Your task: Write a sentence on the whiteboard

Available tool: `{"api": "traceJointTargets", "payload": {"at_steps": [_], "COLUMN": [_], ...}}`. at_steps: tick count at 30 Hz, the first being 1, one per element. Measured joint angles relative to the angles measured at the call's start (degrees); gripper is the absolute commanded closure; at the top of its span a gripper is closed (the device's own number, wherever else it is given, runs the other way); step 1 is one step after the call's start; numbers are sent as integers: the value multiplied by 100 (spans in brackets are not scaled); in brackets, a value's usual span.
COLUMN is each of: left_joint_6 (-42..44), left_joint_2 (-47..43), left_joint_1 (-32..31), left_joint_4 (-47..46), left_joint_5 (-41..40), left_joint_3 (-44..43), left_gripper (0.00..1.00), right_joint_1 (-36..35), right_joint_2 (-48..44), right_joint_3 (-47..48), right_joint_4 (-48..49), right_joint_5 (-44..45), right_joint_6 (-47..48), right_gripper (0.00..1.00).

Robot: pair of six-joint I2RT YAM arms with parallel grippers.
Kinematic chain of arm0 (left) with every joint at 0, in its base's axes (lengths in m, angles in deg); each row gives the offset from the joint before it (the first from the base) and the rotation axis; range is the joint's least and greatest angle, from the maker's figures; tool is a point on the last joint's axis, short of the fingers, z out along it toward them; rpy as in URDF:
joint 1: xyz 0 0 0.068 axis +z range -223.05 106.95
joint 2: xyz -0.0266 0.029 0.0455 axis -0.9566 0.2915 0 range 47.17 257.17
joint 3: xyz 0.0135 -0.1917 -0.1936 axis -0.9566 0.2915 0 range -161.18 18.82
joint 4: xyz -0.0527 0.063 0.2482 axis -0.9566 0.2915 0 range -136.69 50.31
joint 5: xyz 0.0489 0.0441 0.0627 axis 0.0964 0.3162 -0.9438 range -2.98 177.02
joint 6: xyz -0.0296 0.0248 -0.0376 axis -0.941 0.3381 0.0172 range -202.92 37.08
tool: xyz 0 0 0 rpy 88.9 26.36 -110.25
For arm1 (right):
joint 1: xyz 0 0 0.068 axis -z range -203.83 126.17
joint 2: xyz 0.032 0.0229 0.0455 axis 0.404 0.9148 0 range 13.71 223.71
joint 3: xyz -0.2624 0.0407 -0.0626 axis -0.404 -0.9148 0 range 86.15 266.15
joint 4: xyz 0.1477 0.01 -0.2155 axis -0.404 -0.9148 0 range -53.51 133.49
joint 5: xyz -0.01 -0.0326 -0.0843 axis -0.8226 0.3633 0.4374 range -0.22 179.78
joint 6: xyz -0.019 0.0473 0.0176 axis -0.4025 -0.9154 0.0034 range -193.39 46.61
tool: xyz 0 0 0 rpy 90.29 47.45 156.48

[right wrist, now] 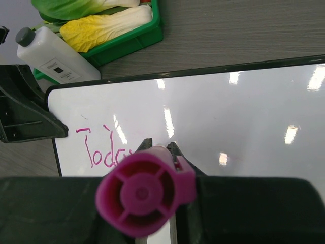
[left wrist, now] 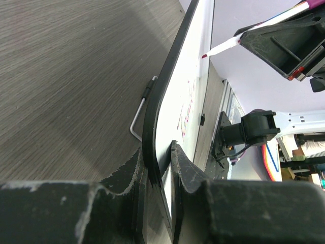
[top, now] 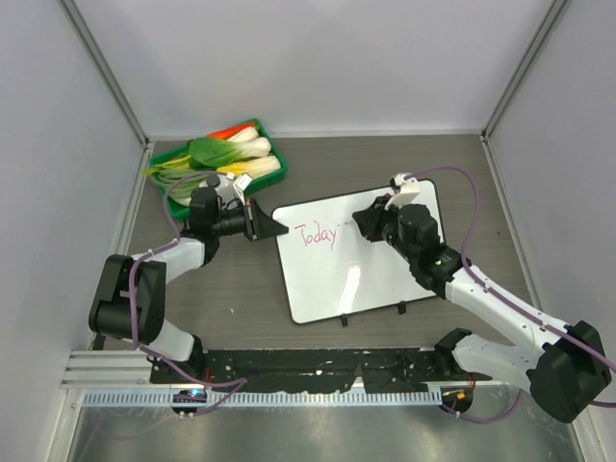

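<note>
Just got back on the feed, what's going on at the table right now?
The left gripper is clamped on the left edge of the whiteboard, near its far corner, bracing it. The right gripper holds a pink marker over the board, just right of the writing. Of the sentence, only the word "Today" is written, so most of it is not yet done.

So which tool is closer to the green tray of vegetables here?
Left. The left tool clamps the whiteboard corner beside the tray; the right tool holds a marker over it, farther off.
</note>
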Motion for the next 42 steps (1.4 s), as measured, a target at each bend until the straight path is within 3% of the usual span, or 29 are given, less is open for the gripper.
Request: {"api": "traceJointTargets", "payload": {"at_steps": [42], "left_joint_6": [20], "left_joint_2": [0], "left_joint_1": [-4], "left_joint_4": [83], "left_joint_5": [-7], "left_joint_3": [-20], "left_gripper": [100], "right_joint_1": [0], "right_joint_2": [-256], "right_joint_3": [-271], "right_joint_4": [-184], "right_joint_5": [20], "right_joint_6": [15], "right_gripper": [99]}}
